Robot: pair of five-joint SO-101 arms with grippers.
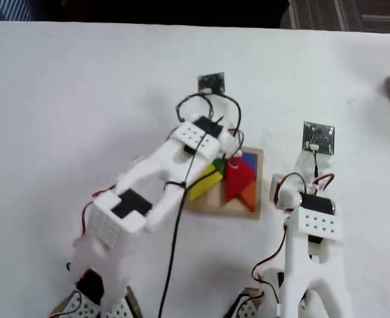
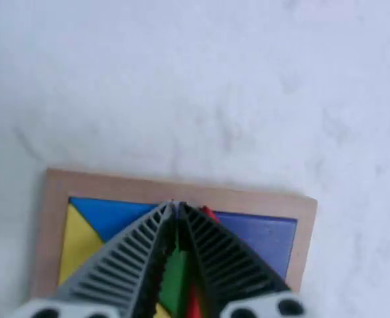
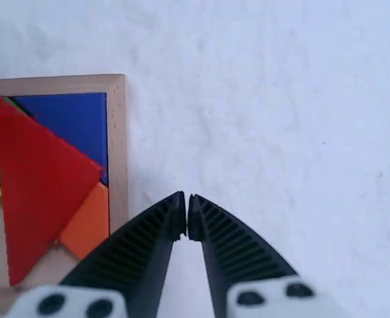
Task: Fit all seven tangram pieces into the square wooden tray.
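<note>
1. Part of the square wooden tray (image 1: pixel 259 185) is being hidden by the left arm in the high view, so the full piece count cannot be told.
2. One red triangle (image 3: pixel 39 179), one yellow piece (image 1: pixel 205 182), one green piece (image 2: pixel 175 278) and one orange piece (image 3: pixel 89 225) are being counted inside the tray, alongside blue (image 3: pixel 72 119).
3. The left gripper (image 2: pixel 176 211) is being held over the tray, fingertips together.
4. The right gripper (image 3: pixel 186 215) is being held over the table (image 1: pixel 82 99) just beside the tray, fingertips together.

Bright, even light from overhead floods the white counter (image 1: pixel 62 86), washing it almost flat. Only pale, soft-edged shadows lie beside the left arm (image 1: pixel 155 179). The tray (image 1: pixel 259 185) is well lit; the room (image 1: pixel 148 10) beyond is dark.
</note>
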